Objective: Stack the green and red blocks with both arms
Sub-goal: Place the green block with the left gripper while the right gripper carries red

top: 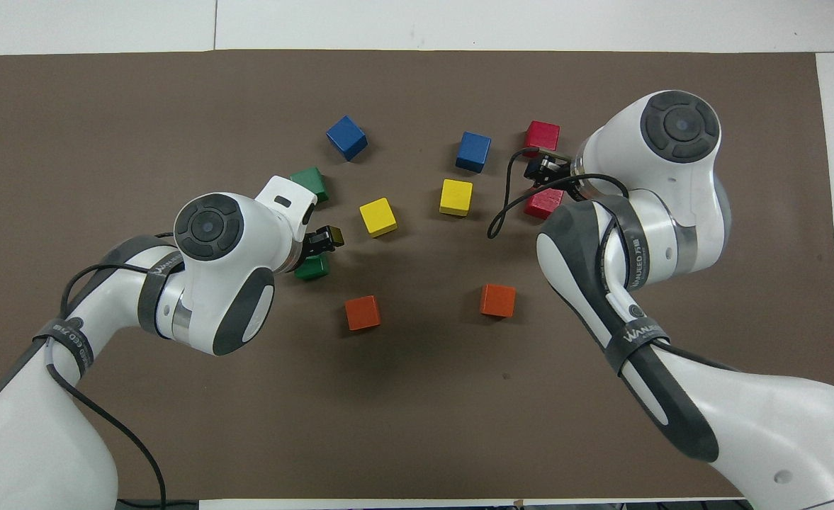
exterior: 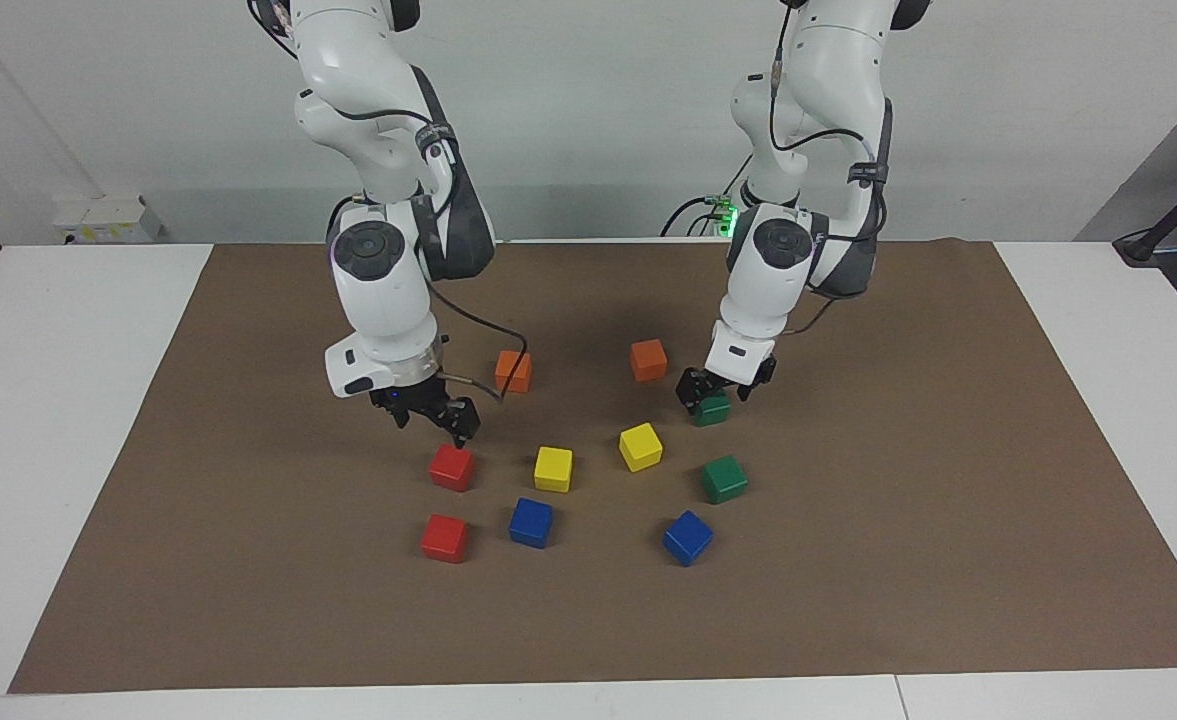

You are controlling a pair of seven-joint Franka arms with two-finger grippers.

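Note:
Two green blocks lie toward the left arm's end of the mat. My left gripper (exterior: 714,393) is open and low, its fingers either side of the top of the green block (exterior: 713,412) (top: 312,269) nearer the robots. The other green block (exterior: 724,479) (top: 307,178) lies free. Two red blocks lie toward the right arm's end. My right gripper (exterior: 435,425) is open, hanging just above the nearer red block (exterior: 451,467) (top: 543,205) and holding nothing. The farther red block (exterior: 445,538) (top: 543,133) sits alone.
Between the two groups lie two yellow blocks (exterior: 553,468) (exterior: 640,446) and two blue blocks (exterior: 531,522) (exterior: 687,537). Two orange blocks (exterior: 513,371) (exterior: 648,360) sit nearer the robots. All rest on a brown mat (exterior: 248,560) on the white table.

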